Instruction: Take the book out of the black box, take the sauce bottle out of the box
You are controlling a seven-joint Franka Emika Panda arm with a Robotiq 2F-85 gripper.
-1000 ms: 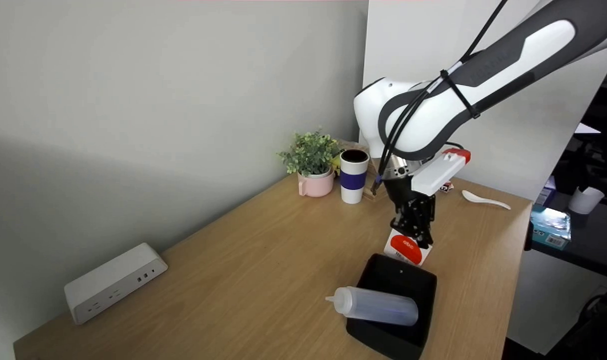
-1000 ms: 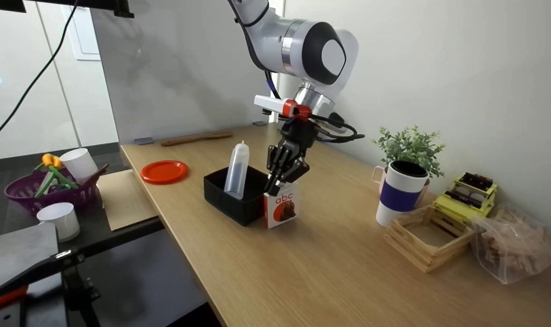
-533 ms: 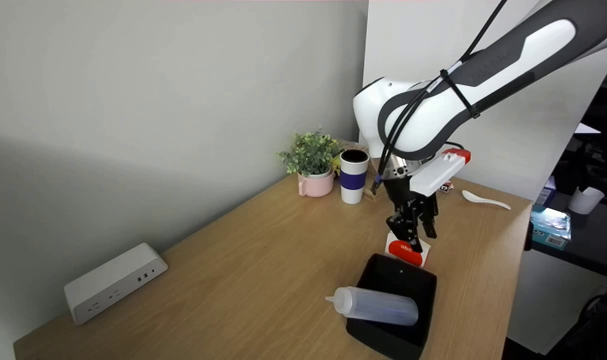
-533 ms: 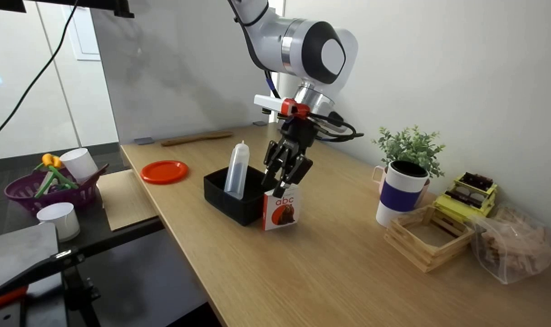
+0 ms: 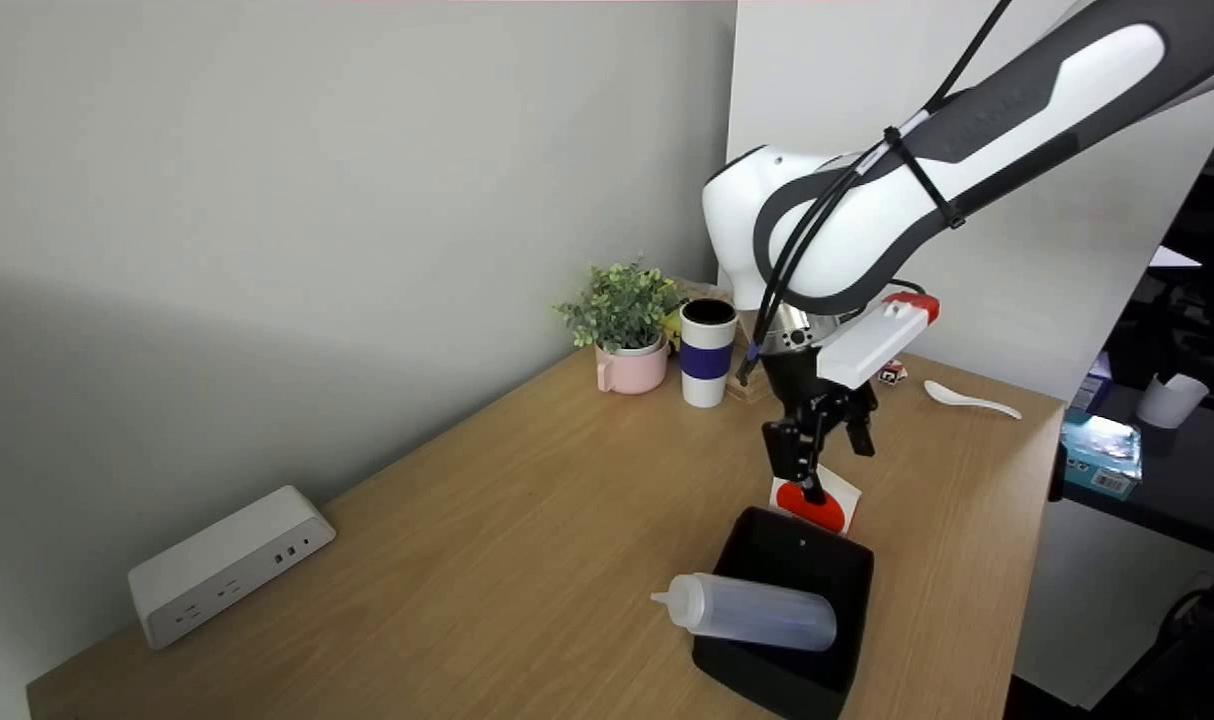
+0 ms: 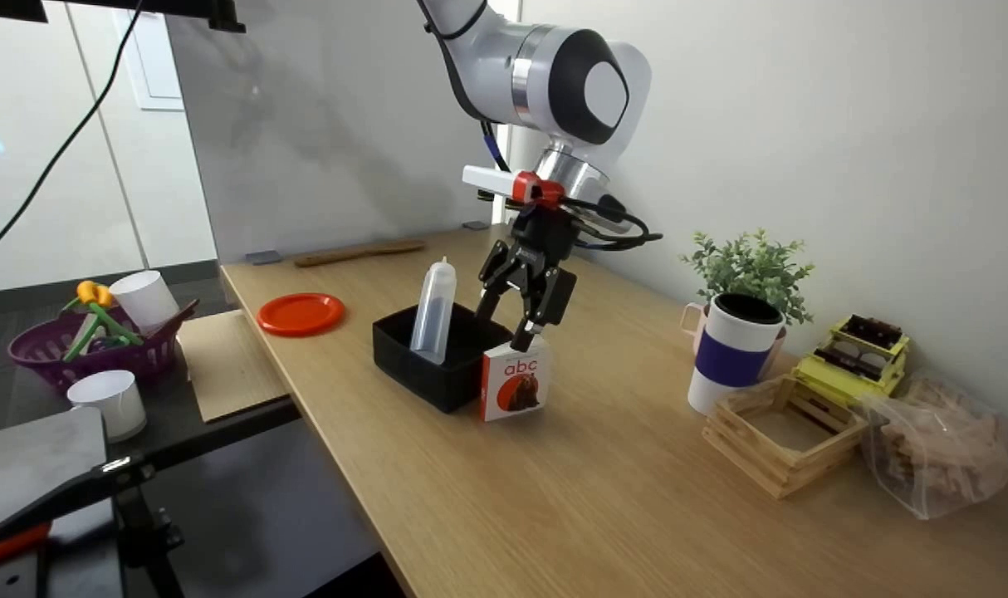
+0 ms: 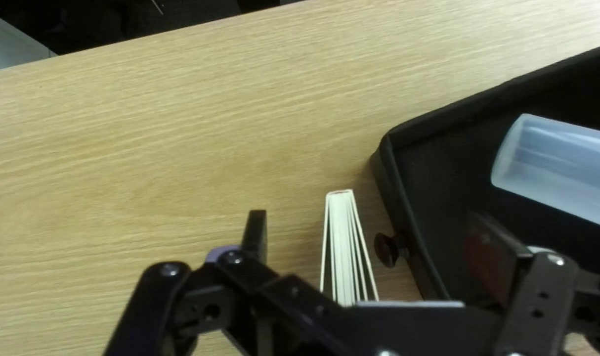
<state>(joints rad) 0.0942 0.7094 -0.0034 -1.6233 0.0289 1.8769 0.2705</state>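
In an exterior view, find the black box [image 5: 797, 562] near the right edge of the worktop [image 5: 527, 560], with the sauce bottle [image 5: 762, 612] inside, tilted past the rim. In an exterior view, find the book [image 6: 504, 394] upright just beside the box; count step one likely done. In the wrist view, see the claw [image 7: 376, 230] spread wide, gripping nothing. Next, best rise clear, then grasp and lift the bottle.

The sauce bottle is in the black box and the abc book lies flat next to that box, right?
Not flat: the abc book stands upright next to the black box, as an exterior view shows. The sauce bottle is in that box.
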